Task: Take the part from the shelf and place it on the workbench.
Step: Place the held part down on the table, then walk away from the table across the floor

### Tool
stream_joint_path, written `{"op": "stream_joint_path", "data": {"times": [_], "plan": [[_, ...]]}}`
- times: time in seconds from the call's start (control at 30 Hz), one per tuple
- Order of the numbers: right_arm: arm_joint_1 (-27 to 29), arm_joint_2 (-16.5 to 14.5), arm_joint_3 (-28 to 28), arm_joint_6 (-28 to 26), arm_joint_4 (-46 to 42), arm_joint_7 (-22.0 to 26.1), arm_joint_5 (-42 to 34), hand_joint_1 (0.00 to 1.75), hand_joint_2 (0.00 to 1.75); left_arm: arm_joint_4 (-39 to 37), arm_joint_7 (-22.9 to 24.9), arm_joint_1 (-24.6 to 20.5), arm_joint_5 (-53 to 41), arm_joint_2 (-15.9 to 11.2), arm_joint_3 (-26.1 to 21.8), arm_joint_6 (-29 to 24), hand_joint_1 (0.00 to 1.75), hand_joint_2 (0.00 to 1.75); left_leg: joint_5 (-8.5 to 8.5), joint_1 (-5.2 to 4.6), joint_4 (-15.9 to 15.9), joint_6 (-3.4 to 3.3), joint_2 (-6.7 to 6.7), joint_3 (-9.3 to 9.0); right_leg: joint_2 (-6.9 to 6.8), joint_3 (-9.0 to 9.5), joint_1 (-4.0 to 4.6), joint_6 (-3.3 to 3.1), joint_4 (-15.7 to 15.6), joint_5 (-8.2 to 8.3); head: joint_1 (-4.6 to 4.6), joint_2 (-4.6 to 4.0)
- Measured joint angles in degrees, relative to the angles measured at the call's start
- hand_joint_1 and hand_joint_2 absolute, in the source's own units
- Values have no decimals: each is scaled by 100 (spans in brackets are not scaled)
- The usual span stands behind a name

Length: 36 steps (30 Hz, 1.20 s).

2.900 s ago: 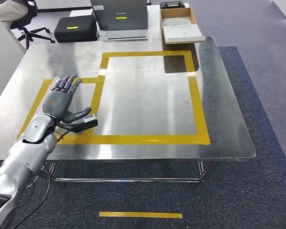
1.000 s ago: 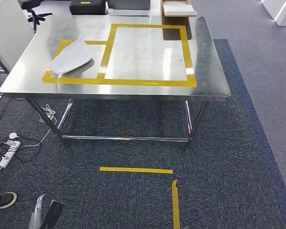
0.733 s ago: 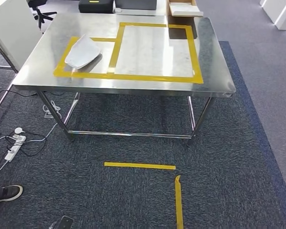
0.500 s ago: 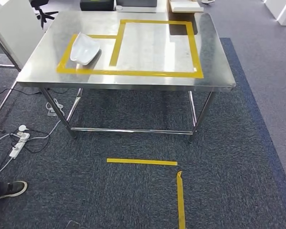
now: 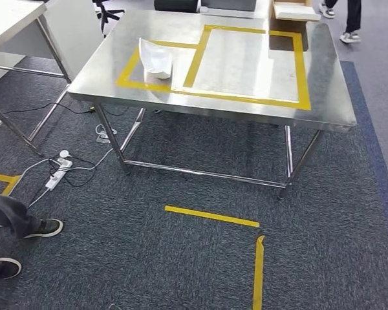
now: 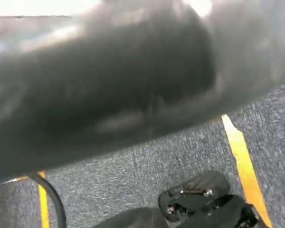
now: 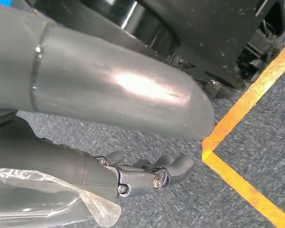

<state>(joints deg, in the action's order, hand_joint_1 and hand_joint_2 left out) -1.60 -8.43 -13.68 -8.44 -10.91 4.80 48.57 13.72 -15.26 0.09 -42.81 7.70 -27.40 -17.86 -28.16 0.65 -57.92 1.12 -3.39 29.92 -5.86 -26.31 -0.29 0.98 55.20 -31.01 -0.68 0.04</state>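
head view: a white, shallow, shell-shaped moulded part (image 5: 155, 59) is lying on the polished steel bench (image 5: 324, 97), inside the smaller of two yellow tape rectangles (image 5: 126, 68) near the bench's left end. judging from this, the placing step is looking complete, with the part off the shelf and resting on the bench, and nothing plainly left to do but stand clear. the part's long axis is running roughly from the bench's far edge toward its near edge, tilted a little rightward as it nears the camera; its taller raised edge is facing the far left, and its broad rounded end is pointing toward the near edge. right wrist view: the right hand (image 7: 148, 173) is hanging above the grey carpet beside yellow floor tape (image 7: 241, 114), its dark fingers (image 7: 176, 166) curling loosely with nothing visibly between them, though how far they are parted is not clear. left wrist view: the picture is blurring heavily, so the left hand's state cannot be told.
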Motion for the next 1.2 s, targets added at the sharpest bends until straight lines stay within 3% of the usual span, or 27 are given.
{"op": "stream_joint_path", "data": {"times": [0.07, 0.13, 0.2, 0.27, 0.3, 0.33, 0.4, 0.43, 0.5, 0.53, 0.6, 0.67, 0.73, 0.8, 0.83, 0.87, 0.9, 0.97, 1.03, 1.1, 1.13, 1.2], "plan": [[-18, -1, 1, 1, 0, 2, 1, 0, 0, -15, 0, 0, -5, -8, 15, -1, 0, 0, 2, -29, 30, -125, 46, 40, -89, 19, 6, 75, 5, 7, 11, 0], [-33, -1, 2, 1, -1, 7, 7, 0, 0, -28, 0, 5, -7, -20, 19, -4, 0, 0, 33, -22, 64, -217, 147, 80, 45, -34, -17, 138, 106, -97, 24, 0], [-27, -1, 2, 3, 0, 31, 10, 0, 0, -34, 0, -9, -33, -27, 30, -10, 0, 0, 77, -23, 86, -296, 258, 126, 371, -310, -35, 159, 647, -428, 52, 0], [-7, -1, 2, 9, 3, 66, 5, 0, 0, -40, 0, -24, -75, -31, 55, -15, 0, 0, 110, -56, 84, -348, 390, 182, 540, -716, -31, 147, 1454, -749, 65, 0], [4, -1, 2, 14, 5, 84, 2, 0, 0, -45, 2, -22, -96, -34, 67, -17, 0, 0, 124, -77, 83, -364, 462, 199, 562, -846, -29, 133, 1685, -776, 64, 0], [14, -1, 2, 19, 7, 103, -1, 0, 0, -49, 5, -17, -111, -38, 77, -17, 0, 0, 137, -97, 81, -374, 537, 208, 577, -875, -26, 114, 1700, -689, 65, 0], [20, -1, 2, 34, 9, 146, -10, 0, 0, -56, 19, -10, -144, -44, 95, -17, 0, 0, 157, -127, 76, -371, 690, 211, 683, -627, -22, 52, 1111, -262, 63, 0], [18, 0, 2, 44, 10, 168, -16, 0, 0, -59, 28, -13, -159, -44, 106, -17, 0, 0, 168, -137, 67, -359, 760, 219, 855, -458, -25, 14, 728, -88, 61, 0], [15, 1, 2, 66, 13, 207, -38, 0, 0, -63, 60, -30, -182, -44, 123, -16, 0, 0, 196, -130, 38, -314, 900, 275, 1142, -227, -29, -22, 203, 53, 57, 0], [16, 1, 2, 76, 15, 223, -46, 0, 0, -67, 78, -34, -189, -44, 128, -16, 0, 0, 218, -116, 30, -277, 970, 314, 1198, -194, -25, -27, 137, 31, 56, 0], [22, -2, 1, 86, 15, 244, -61, 0, 0, -78, 98, -20, -192, -51, 136, -16, 0, 0, 257, -93, 17, -200, 1074, 378, 1059, -166, -24, -48, 89, 68, 54, 0], [27, -4, -1, 87, 16, 261, -67, 0, 0, -86, 105, -3, -194, -61, 148, -15, 0, 0, 112, -100, -193, -143, 848, 491, 878, -151, -43, -93, 37, 121, 32, 0], [38, -5, -1, 90, 17, 278, -69, 0, 0, -87, 110, -16, -198, -68, 158, -13, 0, 0, -269, -85, -840, -82, 515, 775, 667, -148, -40, -117, 18, 130, 9, 0], [52, -5, -1, 91, 17, 287, -69, 0, 0, -87, 111, -24, -203, -70, 162, -13, 0, 0, -539, -36, -1493, -21, 419, 1041, 451, -155, -34, -121, 21, 118, 5, 0], [52, -5, -1, 90, 17, 291, -69, 0, 0, -88, 111, -15, -205, -73, 162, -12, 0, 0, -522, -10, -1565, 3, 398, 1049, 357, -155, -34, -117, 23, 113, 5, 0], [48, -5, -1, 91, 17, 296, -68, 0, 0, -89, 111, -3, -208, -76, 163, -11, 0, 0, -401, 12, -1405, 19, 372, 943, 277, -150, -35, -108, 24, 106, 4, 0], [42, -5, -1, 93, 17, 301, -66, 0, 0, -89, 111, 5, -212, -82, 163, -11, 0, 0, -211, 27, -1042, 27, 308, 736, 204, -135, -36, -93, 24, 96, 3, 0], [34, -5, 0, 96, 17, 309, -60, 0, 0, -89, 110, -5, -227, -89, 163, -11, 0, 0, 42, 10, -281, 1, 33, 323, 79, -123, -14, -41, 32, 62, 3, 0], [22, -5, 0, 97, 16, 315, -56, 0, 0, -90, 109, -16, -245, -90, 164, -11, 0, 0, 65, -34, 13, -76, -112, 188, -26, -110, 17, 24, 37, 28, 9, 0], [2, -8, 0, 98, 15, 319, -54, 0, 0, -95, 109, -3, -251, -96, 165, -11, 0, 0, 75, -49, 26, -166, 7, 212, -107, -76, 10, 90, 35, 0, 11, 0], [-6, -9, 0, 98, 15, 321, -54, 0, 0, -98, 109, 6, -251, -99, 165, -13, 0, 0, 90, -45, 39, -207, 65, 215, -45, -80, -5, 121, 79, -53, 19, 0], [-6, -12, 0, 99, 16, 327, -53, 0, 0, -100, 109, 2, -252, -106, 165, -16, 0, 0, 129, -32, 69, -287, 190, 218, 255, -284, -29, 156, 510, -333, 45, 0]]}}
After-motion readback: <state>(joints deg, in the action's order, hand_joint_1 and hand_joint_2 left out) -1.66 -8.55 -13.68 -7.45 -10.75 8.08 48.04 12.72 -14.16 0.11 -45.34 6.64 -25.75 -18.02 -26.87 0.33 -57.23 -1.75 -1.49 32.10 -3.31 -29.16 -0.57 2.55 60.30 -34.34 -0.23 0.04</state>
